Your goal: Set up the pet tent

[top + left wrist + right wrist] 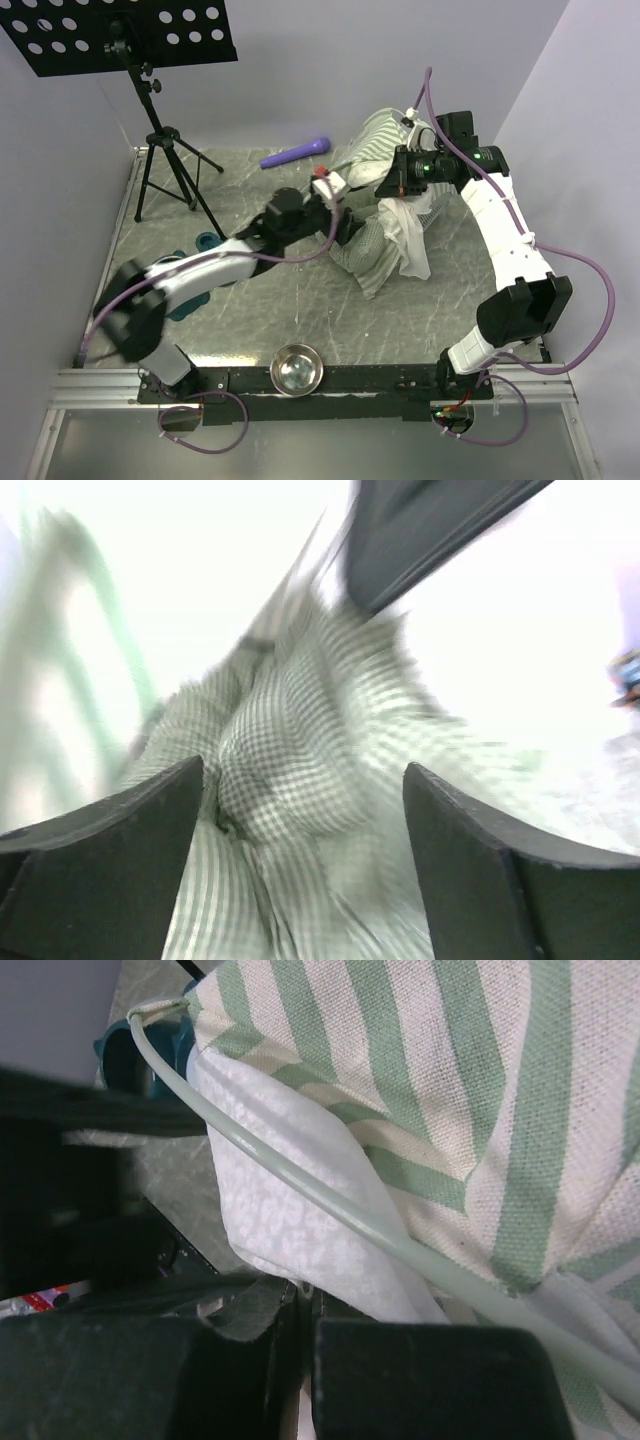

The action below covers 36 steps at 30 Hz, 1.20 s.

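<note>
Top external view: the tent lies in a crumpled heap on the bench well beyond the steel bowl and a little to its right, nowhere near standing, so I judge we are early in the job, at the step of pulling the fabric open. My right fingers sit well beyond the bowl, raised above the heap. They are clenched on the tent's upper part, and white mesh hangs down from them. On the right wrist view that grip pinches the mesh just under a thin pale pole, which curves across the green-striped cloth. My left fingers are almost straight beyond the bowl, at the heap's near-left side. The left wrist view is blurred but shows them spread wide with the checked mat bulging between them, and I see nothing clamped. I take it the left arm is lining up a grasp. For the next move I'd want those fingers to close on a tent edge or a pole sleeve rather than the loose mat, then draw away from the right hold so the poles can bow out. The risk I see is bunching several layers into one pinch.
</note>
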Available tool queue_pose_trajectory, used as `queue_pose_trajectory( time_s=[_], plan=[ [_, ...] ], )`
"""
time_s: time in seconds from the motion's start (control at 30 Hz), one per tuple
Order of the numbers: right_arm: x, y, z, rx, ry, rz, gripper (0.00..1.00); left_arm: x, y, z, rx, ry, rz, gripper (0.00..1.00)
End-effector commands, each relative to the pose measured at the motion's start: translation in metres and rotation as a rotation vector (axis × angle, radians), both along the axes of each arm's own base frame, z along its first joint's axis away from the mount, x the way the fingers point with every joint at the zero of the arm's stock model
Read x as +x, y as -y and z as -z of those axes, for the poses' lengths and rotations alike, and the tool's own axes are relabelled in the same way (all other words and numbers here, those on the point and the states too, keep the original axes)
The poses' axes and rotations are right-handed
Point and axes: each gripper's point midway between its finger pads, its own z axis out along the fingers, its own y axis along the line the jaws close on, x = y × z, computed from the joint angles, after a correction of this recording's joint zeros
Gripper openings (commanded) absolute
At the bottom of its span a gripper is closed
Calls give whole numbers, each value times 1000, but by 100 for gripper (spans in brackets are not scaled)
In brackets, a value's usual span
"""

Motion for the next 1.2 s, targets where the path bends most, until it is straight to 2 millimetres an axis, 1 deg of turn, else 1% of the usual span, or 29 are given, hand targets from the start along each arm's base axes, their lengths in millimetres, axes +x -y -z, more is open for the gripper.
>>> queue_pose_trajectory(
  time_s=[0.0,0.03,0.07,0.13,0.2,0.27,0.3,0.37,0.47,0.53,0.63,0.73,0.77,0.8,0.83,0.87,0.9,0.93,1.0,1.07,1.13,1.17],
  plan=[
    [-16,4,35,26,-255,55,0,-34,-40,-73,-58,94,-38,85],
    [-16,3,36,29,-259,52,0,-32,-53,-75,-68,69,-89,85],
    [-16,2,35,36,-258,49,0,-32,-65,-68,-72,7,-136,85],
    [-17,-3,30,68,-263,33,0,-25,-90,-39,-53,-129,-232,82],
    [-20,-10,22,121,-285,8,0,-12,-114,-9,-50,-234,-359,79],
    [-22,-16,10,167,-292,2,0,-3,-125,6,-72,-307,-415,78],
    [-23,-18,5,183,-294,4,0,-1,-126,9,-76,-315,-420,79],
    [-27,-20,-5,214,-302,5,0,-2,-120,11,-83,-309,-389,79],
    [-31,-22,-13,245,-337,30,0,-5,-105,15,-95,-306,-335,79],
    [-31,-25,-17,267,-357,33,0,-4,-96,24,-74,-316,-323,79],
    [-29,-28,-24,298,-380,40,0,8,-86,37,-61,-344,-331,77],
    [-31,-34,-37,365,-421,24,0,25,-72,39,-83,-343,-331,72],
    [-33,-37,-41,389,-435,15,0,29,-66,37,-87,-338,-317,64],
    [-34,-38,-44,400,-443,13,0,32,-59,38,-82,-338,-295,51],
    [-35,-38,-46,410,-457,11,0,35,-54,32,-85,-324,-278,36],
    [-36,-39,-47,416,-465,6,0,36,-49,21,-101,-304,-255,22],
    [-36,-38,-44,407,-471,13,0,35,-45,6,-126,-273,-230,12],
    [-37,-36,-36,391,-483,20,0,30,-39,-17,-159,-222,-192,3],
    [-35,-33,-25,365,-502,35,0,23,-30,-49,-181,-149,-153,1],
    [-32,-31,-22,365,-507,36,0,14,-22,-76,-223,-87,-119,1],
    [-28,-29,-25,349,-475,32,0,8,-19,-95,-273,-20,-91,1],
    [-28,-30,-28,357,-474,24,0,7,-18,-96,-280,10,-92,1]
  ],
)
